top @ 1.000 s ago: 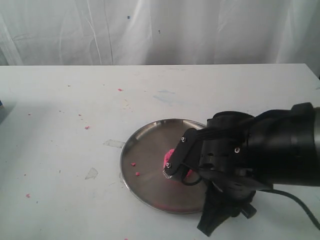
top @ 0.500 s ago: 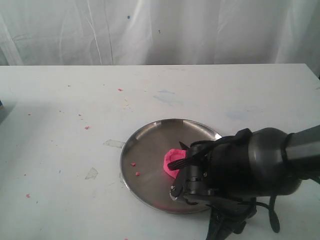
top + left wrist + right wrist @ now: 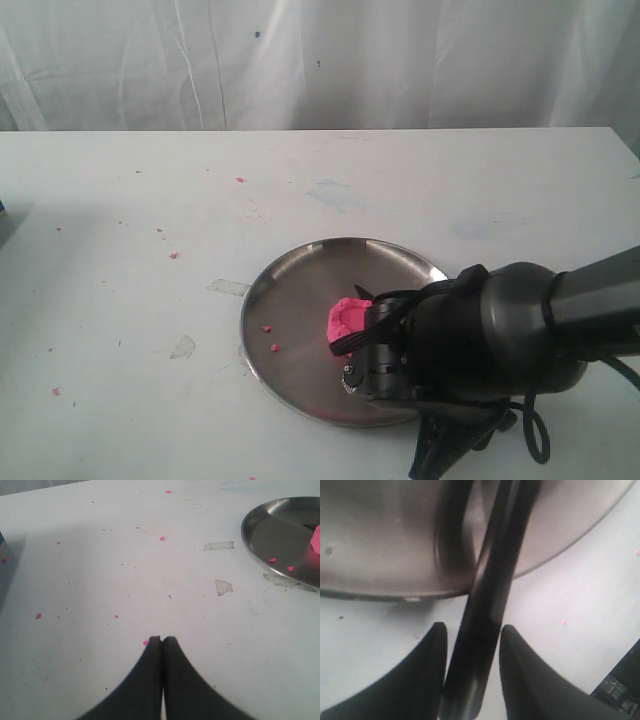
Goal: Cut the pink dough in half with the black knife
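right gripper (image 3: 470, 645) has its jaws clamped on the handle of the slim black knife (image 3: 487, 600), which runs out over the round steel plate (image 3: 380, 535). the blade end is blurry up close, so can't tell if it's actually in the dough. from the outside camera the bright pink dough lump (image 3: 346, 318) sits mid-plate, half hidden behind the arm, and looks like one piece, so i'd say the cut isn't finished. left gripper (image 3: 162, 640) has its jaws pressed together, empty, over the white counter (image 3: 100, 580), well away.
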Action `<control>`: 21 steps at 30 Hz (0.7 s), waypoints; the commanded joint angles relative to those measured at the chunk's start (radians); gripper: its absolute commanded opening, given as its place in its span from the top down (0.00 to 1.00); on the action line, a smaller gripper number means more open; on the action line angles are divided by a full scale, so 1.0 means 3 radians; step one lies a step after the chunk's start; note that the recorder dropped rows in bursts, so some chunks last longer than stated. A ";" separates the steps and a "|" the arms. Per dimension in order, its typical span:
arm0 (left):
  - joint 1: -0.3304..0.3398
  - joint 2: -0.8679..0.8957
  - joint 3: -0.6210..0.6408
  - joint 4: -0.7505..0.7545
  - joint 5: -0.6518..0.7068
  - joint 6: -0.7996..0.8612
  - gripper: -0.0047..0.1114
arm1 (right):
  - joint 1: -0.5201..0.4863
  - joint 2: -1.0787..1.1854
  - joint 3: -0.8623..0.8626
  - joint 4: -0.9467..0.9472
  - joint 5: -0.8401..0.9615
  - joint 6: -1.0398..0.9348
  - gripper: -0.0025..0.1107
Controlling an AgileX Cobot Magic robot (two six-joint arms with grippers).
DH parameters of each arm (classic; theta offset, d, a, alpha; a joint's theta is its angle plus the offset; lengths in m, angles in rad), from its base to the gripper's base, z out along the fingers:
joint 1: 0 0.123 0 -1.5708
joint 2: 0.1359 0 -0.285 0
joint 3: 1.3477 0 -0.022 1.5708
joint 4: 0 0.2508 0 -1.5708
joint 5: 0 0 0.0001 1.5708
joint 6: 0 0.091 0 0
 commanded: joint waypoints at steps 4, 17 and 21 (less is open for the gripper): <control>0.0011 -0.0010 0.0018 0.0000 -0.0005 0.0002 0.96 | -0.0001 -0.0006 0.0014 -0.0032 0.0035 0.0028 0.84; 0.0011 -0.0010 0.0018 0.0000 -0.0005 0.0002 0.96 | -0.0001 -0.0006 0.0008 -0.0181 0.0208 0.0046 0.98; 0.0011 -0.0010 0.0018 0.0000 -0.0005 0.0002 0.96 | -0.0007 -0.0006 0.0008 -0.0242 0.0229 0.0051 0.98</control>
